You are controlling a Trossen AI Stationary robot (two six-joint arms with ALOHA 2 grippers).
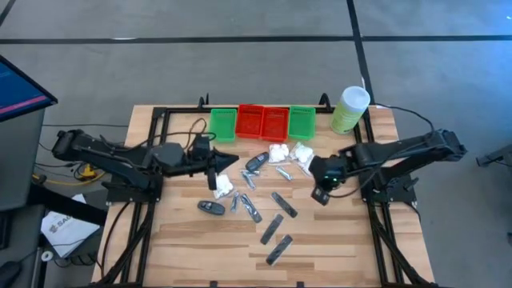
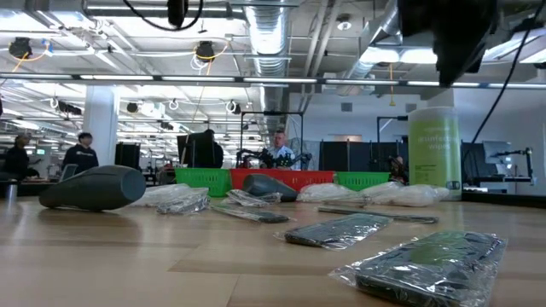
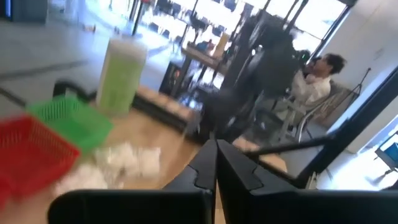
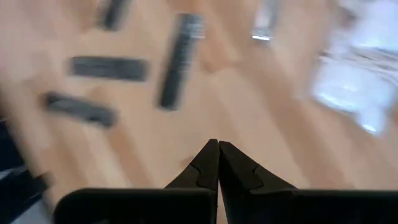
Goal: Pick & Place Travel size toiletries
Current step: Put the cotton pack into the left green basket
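The left gripper (image 1: 213,170) hangs over the table's left-centre with its jaws pressed together and nothing between them, just beside a white soft packet (image 1: 224,186). Its own wrist view shows the two dark fingers (image 3: 231,169) meeting at the tips. The right gripper (image 1: 322,192) sits right of centre, likewise closed tight and empty, its fingers (image 4: 205,167) touching above bare wood.

The travel size toiletries lie scattered on the wooden table (image 1: 184,240) between the two arms. More white packets (image 1: 290,154) cluster near the back, just in front of the trays. Small silvery tubes (image 1: 282,171) lie beside them, and another lies near the left gripper. One black oval piece (image 1: 256,163) rests near the centre, a second (image 1: 212,206) towards the front left. Dark grey flat bars (image 1: 272,228) spread across the front middle, some in clear wrap, as the low view shows.

Along the back edge stand four small trays in a row: green (image 1: 223,123), red (image 1: 250,122), red, green (image 1: 302,122). A tall pale green canister (image 1: 350,110) with a white lid stands upright to their right.
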